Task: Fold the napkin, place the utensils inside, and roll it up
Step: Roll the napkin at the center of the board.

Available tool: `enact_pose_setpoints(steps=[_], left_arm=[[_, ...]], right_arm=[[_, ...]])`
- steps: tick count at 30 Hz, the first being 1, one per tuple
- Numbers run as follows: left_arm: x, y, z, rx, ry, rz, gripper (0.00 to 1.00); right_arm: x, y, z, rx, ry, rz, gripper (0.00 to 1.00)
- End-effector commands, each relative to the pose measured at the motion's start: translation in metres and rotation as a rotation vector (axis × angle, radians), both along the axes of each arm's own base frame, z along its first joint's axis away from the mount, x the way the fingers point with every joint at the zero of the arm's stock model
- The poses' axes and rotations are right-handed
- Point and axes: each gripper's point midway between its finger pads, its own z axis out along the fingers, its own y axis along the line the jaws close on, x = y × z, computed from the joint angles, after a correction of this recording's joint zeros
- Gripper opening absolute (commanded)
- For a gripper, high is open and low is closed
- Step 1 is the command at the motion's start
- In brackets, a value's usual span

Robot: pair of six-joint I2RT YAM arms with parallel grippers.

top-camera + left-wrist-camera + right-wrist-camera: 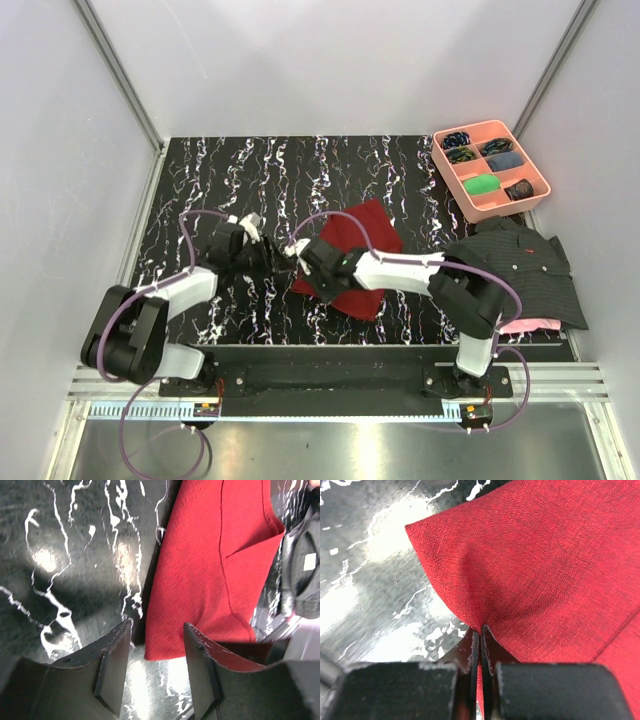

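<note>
Maroon fabric is taking up the middle here. The napkin (352,265) is lying on the black, white-veined surface (220,180), a bit right of centre. It's looking folded over on itself (in the left wrist view the napkin (215,570) is showing one layer's edge running across another).

The right claw (303,256) is sitting at the napkin's left edge. Seen from its own wrist camera, the right claw (480,632) is squeezed almost completely together with a small pinch of the napkin (545,565) caught between the tips. The cloth is puckering right where it's being gripped. A pointed corner is sticking out up and to the left of the pinch, over the surface.

The left claw (262,256) is hovering just left of the napkin, close to the other claw. In its wrist view the left claw (155,645) is standing wide apart and holding nothing. The napkin's near corner is showing in the gap between the fingers, and I can't tell if either finger is actually touching the cloth.

Well off to the right, a pink tray (449,178) with compartments is sitting at the far corner. A dark striped shirt (520,265) is lying nearer, with a pink cloth (530,325) peeking out from under it.
</note>
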Motion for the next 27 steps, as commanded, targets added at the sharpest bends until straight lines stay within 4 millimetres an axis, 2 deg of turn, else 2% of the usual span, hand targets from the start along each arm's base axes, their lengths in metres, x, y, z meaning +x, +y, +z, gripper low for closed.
enact_pose_setpoints(steps=[1, 3, 4, 6, 10, 20, 27], left_arm=[[0.001, 0.007, 0.012, 0.033, -0.136, -0.019, 0.51], [-0.001, 0.006, 0.017, 0.041, -0.179, -0.036, 0.57], [-0.002, 0.005, 0.019, 0.048, -0.194, -0.044, 0.59], [-0.004, 0.0, 0.027, 0.059, -0.241, -0.068, 0.64], [-0.009, -0.005, 0.03, 0.087, -0.28, -0.11, 0.71], [-0.02, -0.009, 0.008, 0.192, -0.265, -0.164, 0.77], [-0.02, -0.012, 0.008, 0.206, -0.294, -0.189, 0.84]], right_arm=[[-0.021, 0.011, 0.021, 0.202, 0.312, 0.07, 0.0], [-0.026, 0.016, 0.025, 0.266, 0.407, 0.099, 0.0], [-0.019, 0.013, 0.027, 0.298, 0.439, 0.086, 0.0], [-0.022, 0.018, 0.032, 0.36, 0.528, 0.107, 0.0], [-0.017, 0.019, 0.035, 0.438, 0.642, 0.106, 0.0], [0.003, 0.01, 0.039, 0.588, 0.81, 0.101, 0.0], [0.014, 0.002, 0.029, 0.634, 0.881, 0.071, 0.0]])
